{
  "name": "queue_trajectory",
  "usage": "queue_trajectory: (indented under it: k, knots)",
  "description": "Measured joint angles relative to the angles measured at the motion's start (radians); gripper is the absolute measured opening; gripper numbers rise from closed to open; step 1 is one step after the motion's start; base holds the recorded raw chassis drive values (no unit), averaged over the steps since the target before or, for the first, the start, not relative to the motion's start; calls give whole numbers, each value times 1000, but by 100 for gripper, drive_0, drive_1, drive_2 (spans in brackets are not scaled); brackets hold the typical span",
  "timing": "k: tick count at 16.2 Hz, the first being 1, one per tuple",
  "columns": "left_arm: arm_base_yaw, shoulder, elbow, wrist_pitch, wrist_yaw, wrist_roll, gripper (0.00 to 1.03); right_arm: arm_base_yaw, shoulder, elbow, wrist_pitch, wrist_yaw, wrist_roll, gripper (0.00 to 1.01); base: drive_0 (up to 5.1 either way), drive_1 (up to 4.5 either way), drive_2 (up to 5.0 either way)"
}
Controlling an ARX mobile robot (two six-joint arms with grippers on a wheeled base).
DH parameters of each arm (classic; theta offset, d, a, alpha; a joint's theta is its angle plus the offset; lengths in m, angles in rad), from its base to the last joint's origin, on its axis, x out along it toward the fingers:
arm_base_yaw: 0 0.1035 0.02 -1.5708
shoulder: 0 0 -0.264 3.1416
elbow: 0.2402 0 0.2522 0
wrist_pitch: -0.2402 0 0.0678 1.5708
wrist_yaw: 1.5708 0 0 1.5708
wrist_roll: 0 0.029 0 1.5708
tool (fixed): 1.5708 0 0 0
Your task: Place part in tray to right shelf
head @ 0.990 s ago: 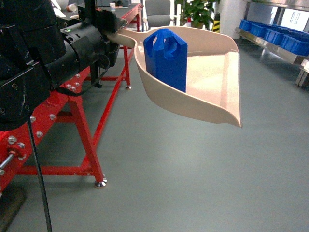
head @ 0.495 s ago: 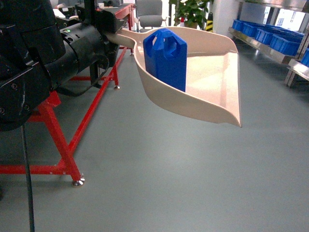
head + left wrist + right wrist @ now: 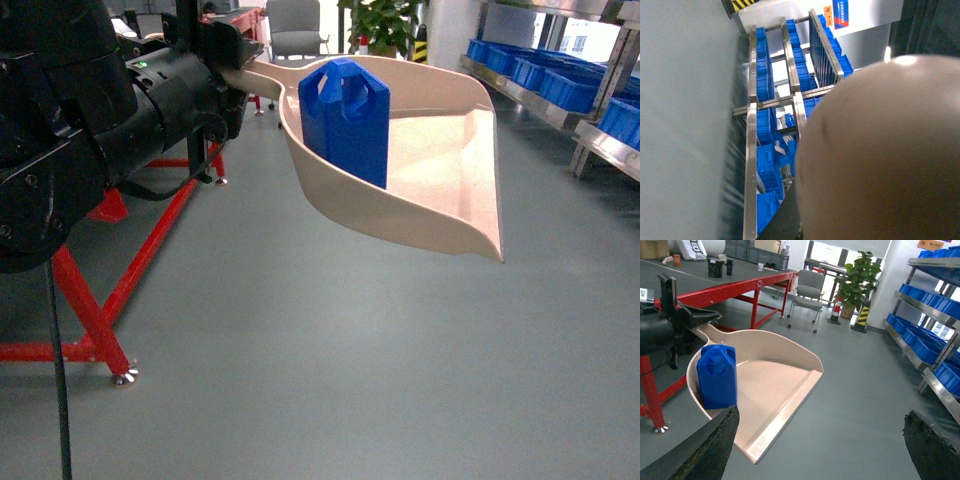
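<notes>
We are seeing the part [image 3: 345, 120] already standing upright in the tray [image 3: 450, 180], at the handle end. The left gripper [image 3: 225, 60] is pinching the tray's handle, carrying it above the floor with the right shelf [image 3: 530, 80] well apart, so delivery remains. The right gripper [image 3: 820, 450] is hanging spread, empty.

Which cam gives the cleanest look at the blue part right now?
Right wrist: the part shows whole, standing upright at the tray's back wall. Head view sees the part too, its base cut off by the tray's near side. Left wrist shows none of it.
</notes>
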Motion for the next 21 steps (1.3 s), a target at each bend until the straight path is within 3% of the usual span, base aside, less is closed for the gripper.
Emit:
queue_trajectory:
  k: [3, 10, 21]
  knots:
    - [-19, 0, 0, 2, 11, -1, 14, -6, -5, 0, -1, 3, 0, 98, 512, -229, -229]
    - [0, 0, 0, 4, 0, 0, 14, -6, -1, 0, 0, 2, -3, 98, 512, -229, -229]
    - [1, 0, 0, 0, 0, 0, 14, -6, 1, 0, -2, 1, -3, 98, 5, 429, -419]
